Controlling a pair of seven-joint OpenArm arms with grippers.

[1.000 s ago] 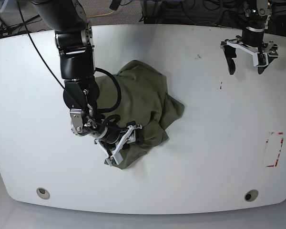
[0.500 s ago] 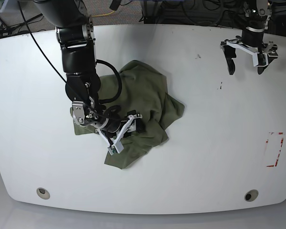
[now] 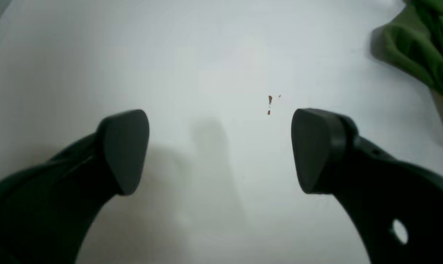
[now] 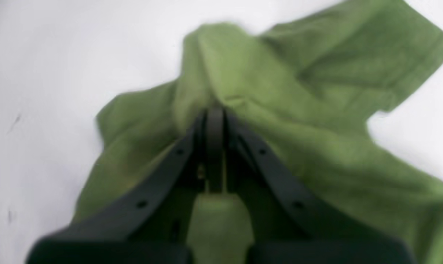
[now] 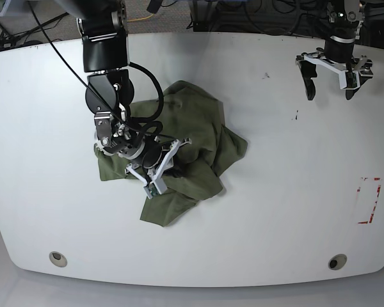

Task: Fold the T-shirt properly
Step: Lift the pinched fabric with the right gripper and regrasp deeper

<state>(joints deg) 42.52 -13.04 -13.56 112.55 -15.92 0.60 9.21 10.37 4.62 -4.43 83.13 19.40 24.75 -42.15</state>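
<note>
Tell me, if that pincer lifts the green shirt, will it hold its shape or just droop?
Probably droop: the T-shirt lies crumpled in soft folds, and the fabric tents up where the right pincer pinches it. It looks light, since one small pinch gathers it. It would likely drag and bunch on the table rather than slide flat.
</note>
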